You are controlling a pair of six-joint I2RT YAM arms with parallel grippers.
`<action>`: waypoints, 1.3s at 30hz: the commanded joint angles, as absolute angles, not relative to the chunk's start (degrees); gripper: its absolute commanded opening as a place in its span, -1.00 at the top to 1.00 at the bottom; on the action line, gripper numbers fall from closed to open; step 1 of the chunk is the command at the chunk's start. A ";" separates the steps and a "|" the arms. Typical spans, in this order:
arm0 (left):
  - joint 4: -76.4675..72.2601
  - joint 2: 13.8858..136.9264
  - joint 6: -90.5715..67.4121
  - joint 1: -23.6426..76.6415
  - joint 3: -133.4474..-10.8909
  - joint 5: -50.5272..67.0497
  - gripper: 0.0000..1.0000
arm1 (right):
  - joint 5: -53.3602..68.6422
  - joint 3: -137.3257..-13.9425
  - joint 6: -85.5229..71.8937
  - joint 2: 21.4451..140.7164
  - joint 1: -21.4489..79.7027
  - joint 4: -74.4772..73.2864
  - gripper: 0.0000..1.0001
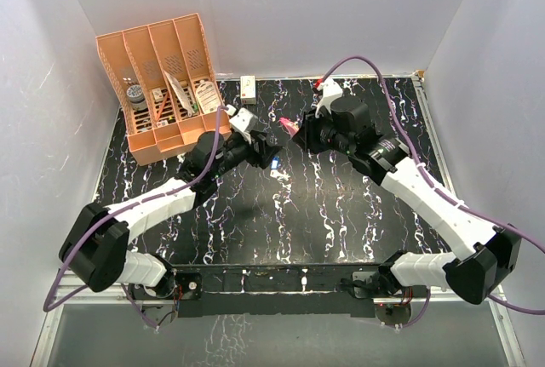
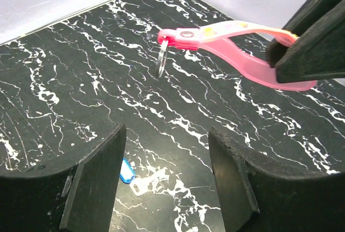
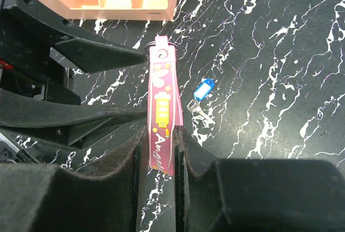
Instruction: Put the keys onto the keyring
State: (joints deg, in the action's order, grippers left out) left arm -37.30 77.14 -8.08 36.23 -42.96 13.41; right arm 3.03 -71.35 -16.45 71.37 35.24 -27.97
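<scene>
Table (image 1: pixel 358 214): black with white veins. The keys (image 3: pixel 203 91) lie flat on it near centre, one blue-headed and one pale silvery, just beside each other. Neither gripper touches them.

Left gripper (image 2: pixel 167 135): jaws apart with nothing between them. In its wrist view the keys show on the table low in the gap, toward 7 o'clock.

Right gripper (image 3: pixel 161 135): clamped on the keyring (image 3: pixel 161 89), which is held clear of the table.

Keyring: a flat red-pink strap with yellow figures and lettering on one face. A small metal ring (image 2: pixel 161 63) hangs at its free end. In the right wrist view its long axis runs 6 to 12 o'clock, free end at 12, with the keys at its 3 o'clock. In the top view the free end points to 10 o'clock, toward the left gripper.

Far side: orange organizer (image 1: pixel 162 86) at 10 o'clock, white box (image 1: pixel 248 88) at 12, by the wall.
</scene>
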 commanded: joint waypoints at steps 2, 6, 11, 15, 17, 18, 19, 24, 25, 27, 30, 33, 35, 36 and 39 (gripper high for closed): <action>-43.18 76.70 -4.08 37.08 -43.40 7.58 -0.20 | 3.80 -71.86 -16.17 68.95 35.42 -26.44 0.59; -47.93 76.03 -2.75 37.09 -41.65 6.63 -0.20 | 4.04 -71.78 -16.07 68.38 35.42 -26.83 0.60; -51.64 76.60 -2.00 37.09 -41.24 8.39 -0.11 | 4.39 -71.54 -16.13 68.14 35.42 -26.85 0.60; -51.82 78.07 -1.68 37.11 -42.28 10.09 -0.07 | 4.57 -71.24 -16.12 67.87 35.37 -26.98 0.60; -52.48 78.13 -1.84 37.11 -42.36 10.56 -0.06 | 4.73 -71.11 -16.12 67.71 35.40 -26.91 0.60; -52.87 78.13 -2.02 37.09 -42.33 10.75 -0.06 | 4.88 -71.10 -16.15 67.69 35.42 -26.96 0.60; -53.28 78.13 -2.25 37.09 -42.40 10.99 -0.04 | 4.94 -71.10 -16.11 67.74 35.40 -27.03 0.60; -53.45 80.19 -2.99 37.14 -43.45 12.49 0.06 | 5.67 -70.09 -16.68 67.13 35.41 -26.21 0.60; -53.48 80.44 -3.02 37.10 -43.55 12.35 0.06 | 5.93 -70.05 -16.70 67.12 35.35 -26.12 0.60; -54.11 80.66 -3.00 37.10 -43.61 12.20 0.07 | 6.21 -70.22 -16.76 67.34 35.42 -26.39 0.60; -54.41 81.00 -3.01 37.09 -43.92 12.28 0.08 | 6.42 -69.72 -16.85 67.25 35.34 -26.17 0.60; -54.31 81.42 -3.07 37.09 -44.33 12.40 0.09 | 6.44 -69.61 -16.86 67.22 35.41 -26.09 0.60; -55.13 81.48 -3.25 37.09 -44.31 12.46 0.11 | 6.46 -69.57 -16.83 67.30 35.35 -26.11 0.60; -55.51 81.54 -3.46 37.09 -44.24 12.52 0.12 | 6.56 -69.46 -16.79 67.24 35.41 -26.10 0.60; -55.74 81.71 -3.59 37.09 -44.48 12.98 0.21 | 6.67 -69.32 -16.96 67.19 35.37 -26.09 0.60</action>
